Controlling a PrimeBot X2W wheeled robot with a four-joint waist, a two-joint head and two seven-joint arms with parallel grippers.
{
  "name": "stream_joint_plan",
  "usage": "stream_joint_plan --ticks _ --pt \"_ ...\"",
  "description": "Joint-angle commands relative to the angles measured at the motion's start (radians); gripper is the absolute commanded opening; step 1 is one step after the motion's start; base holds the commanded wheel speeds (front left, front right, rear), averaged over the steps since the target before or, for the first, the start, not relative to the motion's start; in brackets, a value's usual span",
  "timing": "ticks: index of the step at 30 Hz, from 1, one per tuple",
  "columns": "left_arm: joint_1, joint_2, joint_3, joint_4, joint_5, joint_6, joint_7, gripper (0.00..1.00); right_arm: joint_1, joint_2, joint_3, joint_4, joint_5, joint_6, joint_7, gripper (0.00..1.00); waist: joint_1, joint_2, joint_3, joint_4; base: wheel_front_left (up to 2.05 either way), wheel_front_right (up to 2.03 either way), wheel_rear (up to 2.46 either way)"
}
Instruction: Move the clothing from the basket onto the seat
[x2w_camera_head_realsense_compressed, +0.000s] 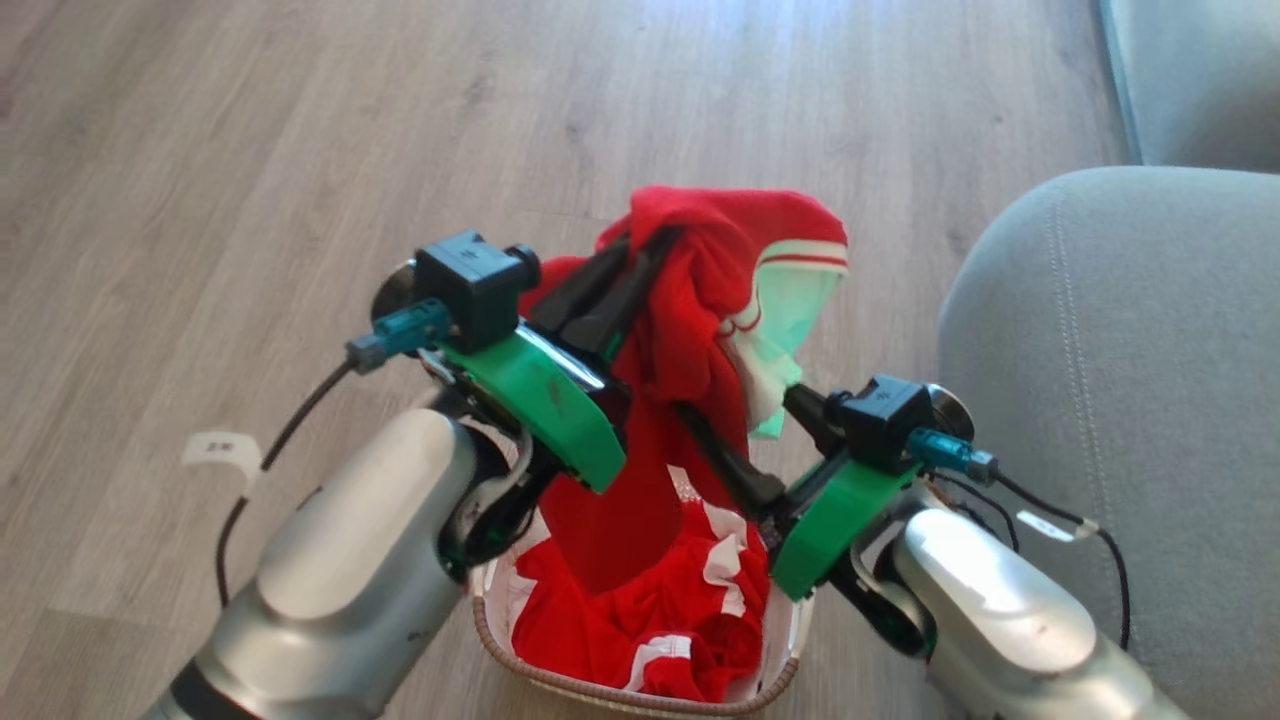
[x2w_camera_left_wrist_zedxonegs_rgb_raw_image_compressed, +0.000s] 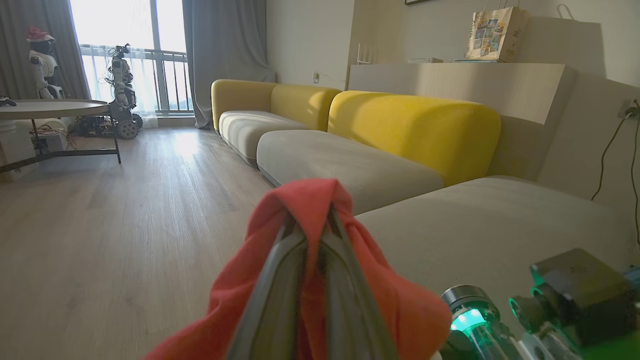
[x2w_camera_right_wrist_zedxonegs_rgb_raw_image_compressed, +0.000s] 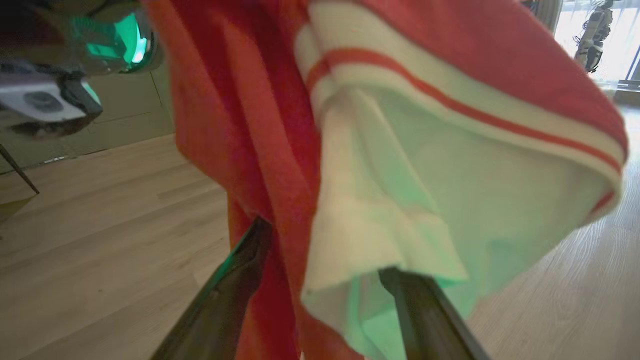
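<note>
Now our left gripper clamps one red garment above the basket, where the other garment lies; our right gripper gapes around the hanging folds, perhaps not touching; we should clear the rim before swinging toward the seat.

We find no text that we can read. The white tag on the left cable bears dark marks, too blurred to make out. The second tag is too small to tell. The paper bag carries tiny printed pictures, illegible.
</note>
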Motion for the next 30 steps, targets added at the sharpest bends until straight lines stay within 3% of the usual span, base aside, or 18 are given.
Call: stream_joint_plan --ticks 1,8,9,10,22,30 --pt "-0.073 0.003 0.033 -0.03 -0.009 -0.007 0.003 0.0 -0.042 0.016 0.004 -0.021 0.008 0.0 -0.006 1.0 0.0 -0.0001 -0.004 0.011 0.0 0.0 0.0" --pt "-0.069 -0.01 0.011 -0.02 -0.014 -0.013 0.006 0.0 -0.059 0.029 0.005 0.003 0.016 0.0 -0.006 0.99 0.0 -0.0001 -0.01 0.042 0.0 0.0 0.0" --pt "-0.069 -0.01 0.01 -0.018 -0.015 -0.013 0.006 0.0 -0.06 0.029 0.005 0.001 0.018 0.0 -0.006 0.39 0.0 -0.0001 -0.01 0.044 0.0 0.0 0.0" --pt "-0.069 -0.01 0.01 -0.017 -0.016 -0.013 0.006 0.0 -0.062 0.029 0.004 -0.003 0.019 0.0 -0.006 0.0 0.0 -0.0001 -0.01 0.046 0.0 0.0 0.0" --pt "-0.055 0.006 0.016 0.001 -0.024 0.003 -0.001 0.0 -0.041 0.016 -0.005 -0.058 0.028 0.0 -0.006 0.0 0.0 -0.0001 -0.014 0.033 0.0 0.0 0.0" --pt "-0.029 0.023 0.026 0.017 -0.032 0.018 -0.015 0.0 0.008 0.012 -0.072 -0.127 0.034 0.0 -0.006 0.0 0.0 -0.0001 -0.016 0.016 0.0 0.0 0.0"
